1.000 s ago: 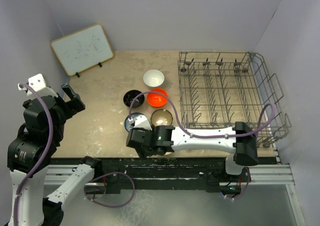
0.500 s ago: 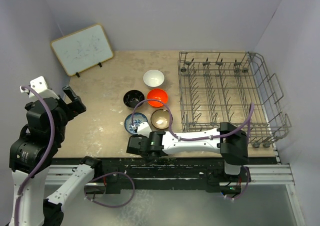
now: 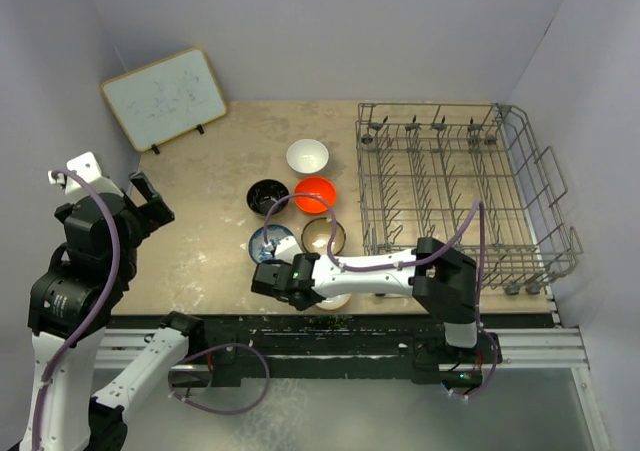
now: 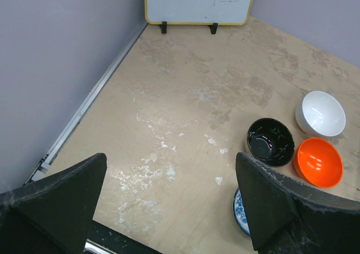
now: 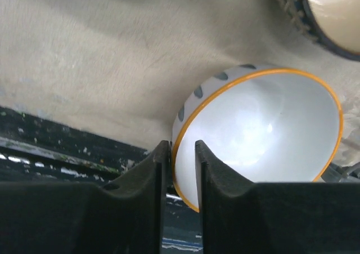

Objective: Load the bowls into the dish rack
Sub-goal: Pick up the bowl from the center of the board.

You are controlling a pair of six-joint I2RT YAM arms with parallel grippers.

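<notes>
My right gripper (image 3: 312,293) is closing on the rim of the cream-beige bowl (image 5: 259,136), which has an orange edge and grey spots and is tilted at the table's front edge; in the top view the bowl (image 3: 333,300) peeks from under the arm. The brown bowl (image 3: 324,236) sits just behind it. The blue-and-white bowl (image 3: 272,241), black bowl (image 3: 267,196), orange-red bowl (image 3: 315,194) and white bowl (image 3: 307,156) stand in a cluster mid-table. The grey wire dish rack (image 3: 430,104) at the right holds no bowls. My left gripper (image 4: 169,164) is open and empty above the table's left side.
A white board (image 3: 165,96) leans on the back left wall. Purple walls enclose the table on three sides. The right arm lies along the table's front edge (image 3: 200,313). The brown bowl (image 5: 332,12) is close above the cream-beige bowl in the right wrist view.
The right arm's elbow has folded leftward while its gripper stayed near the front edge by the cream-beige bowl. The left arm has shifted only slightly.
</notes>
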